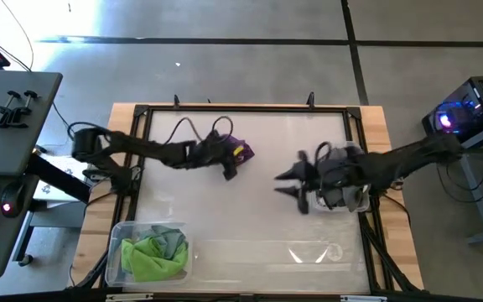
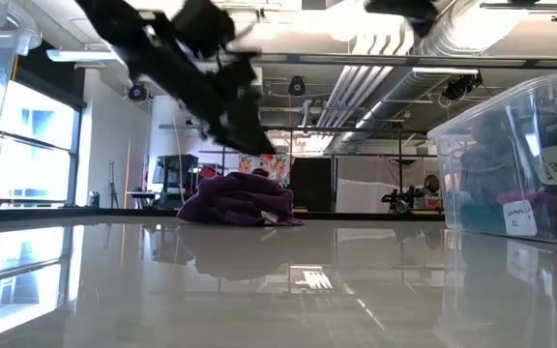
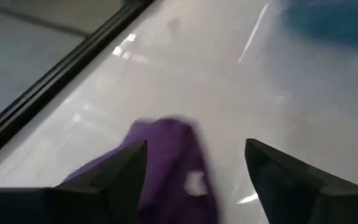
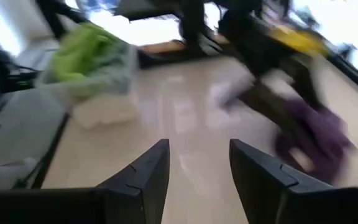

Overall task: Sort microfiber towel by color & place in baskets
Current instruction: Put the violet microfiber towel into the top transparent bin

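A purple towel point(image 1: 240, 150) lies crumpled on the white table, toward its far side, left of the middle. My left gripper point(image 1: 229, 169) hangs open just above it; in the left wrist view the towel point(image 3: 166, 168) shows between the two spread fingers, with no touch visible. In the low view the gripper point(image 2: 235, 116) is above the towel point(image 2: 240, 201). My right gripper point(image 1: 285, 184) is open in the air right of the middle, with nothing between its fingers point(image 4: 157, 168). A clear basket point(image 1: 116, 243) at the near left holds lime green point(image 1: 151, 258) and grey towels.
A second clear basket point(image 2: 511, 164) with blue and dark towels point(image 1: 350, 201) stands on the right, partly under my right arm. A black frame point(image 1: 145, 117) runs round the tabletop. Open table lies between the two arms and toward the near edge.
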